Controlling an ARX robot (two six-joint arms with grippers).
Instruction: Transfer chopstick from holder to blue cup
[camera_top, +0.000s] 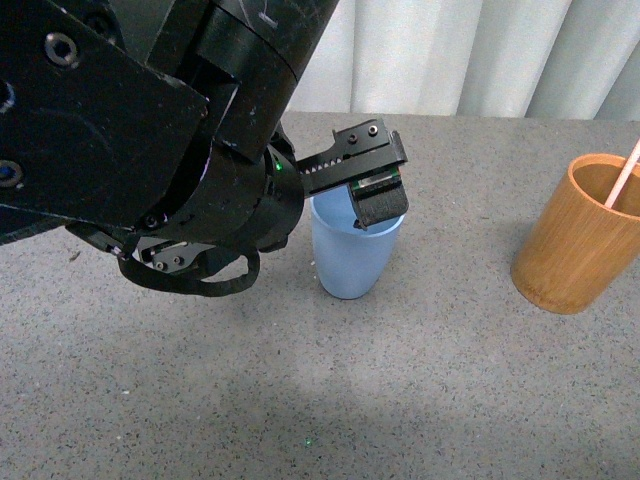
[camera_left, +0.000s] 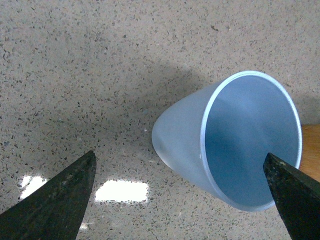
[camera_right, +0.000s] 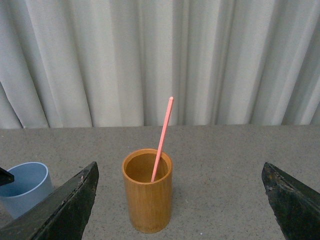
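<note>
The blue cup (camera_top: 355, 255) stands upright mid-table and looks empty. My left gripper (camera_top: 345, 200) hovers open just above its rim, with one finger (camera_top: 378, 203) over the far-right side of the rim. In the left wrist view the cup (camera_left: 250, 145) lies between the open tips of the left gripper (camera_left: 179, 155). The holder (camera_top: 580, 235) stands to the right with one pink-red chopstick (camera_top: 622, 175) leaning in it. The right gripper (camera_right: 179, 165) is open and empty, set back from the holder (camera_right: 147, 200) and chopstick (camera_right: 162, 135). It is out of the front view.
The grey speckled tabletop (camera_top: 430, 400) runs back to a pale curtain (camera_right: 200, 60). The blue cup also shows in the right wrist view (camera_right: 25, 190), left of the holder. My left arm's black body (camera_top: 150, 130) fills the upper left of the front view.
</note>
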